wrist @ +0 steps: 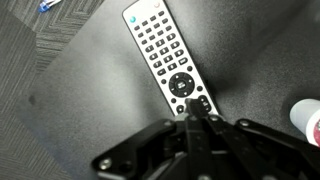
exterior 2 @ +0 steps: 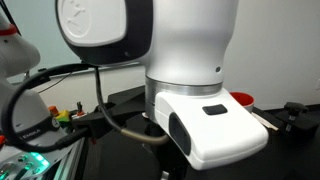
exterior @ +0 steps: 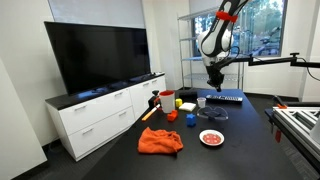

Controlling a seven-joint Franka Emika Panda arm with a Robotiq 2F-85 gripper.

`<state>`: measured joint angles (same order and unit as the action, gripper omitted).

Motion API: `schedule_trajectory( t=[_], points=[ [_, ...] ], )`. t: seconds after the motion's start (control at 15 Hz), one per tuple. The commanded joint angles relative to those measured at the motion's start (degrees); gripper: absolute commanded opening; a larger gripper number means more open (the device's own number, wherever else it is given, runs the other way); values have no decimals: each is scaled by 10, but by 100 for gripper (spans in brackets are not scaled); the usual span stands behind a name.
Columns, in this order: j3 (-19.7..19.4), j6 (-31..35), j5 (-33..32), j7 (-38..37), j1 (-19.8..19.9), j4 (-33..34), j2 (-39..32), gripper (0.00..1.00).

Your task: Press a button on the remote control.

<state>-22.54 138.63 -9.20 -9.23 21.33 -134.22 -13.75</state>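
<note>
The remote control (wrist: 165,55) is a long pale grey slab with dark buttons, lying flat on the dark table and running away from me in the wrist view. In an exterior view it shows as a bluish-grey slab (exterior: 226,98) at the far side of the table. My gripper (wrist: 192,108) is shut with nothing in it. Its joined fingertips sit over the remote's near end, just below the round button ring; I cannot tell whether they touch it. In an exterior view my gripper (exterior: 214,82) points down just above the remote's end. The robot arm blocks the remaining exterior view.
A red-and-white plate (exterior: 211,138), an orange cloth (exterior: 160,141) and a red cup (exterior: 167,100) are on the dark table. A white object (wrist: 306,118) lies right of my gripper. A large TV (exterior: 97,55) stands on a white cabinet (exterior: 100,115).
</note>
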Motion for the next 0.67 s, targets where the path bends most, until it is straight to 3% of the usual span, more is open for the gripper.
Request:
schedule_trajectory(
  t=[0.0, 0.6],
  points=[
    [-2, 13, 23, 12, 4, 8, -9, 0],
    [-4, 40, 38, 16, 5, 10, -29, 0]
  ],
)
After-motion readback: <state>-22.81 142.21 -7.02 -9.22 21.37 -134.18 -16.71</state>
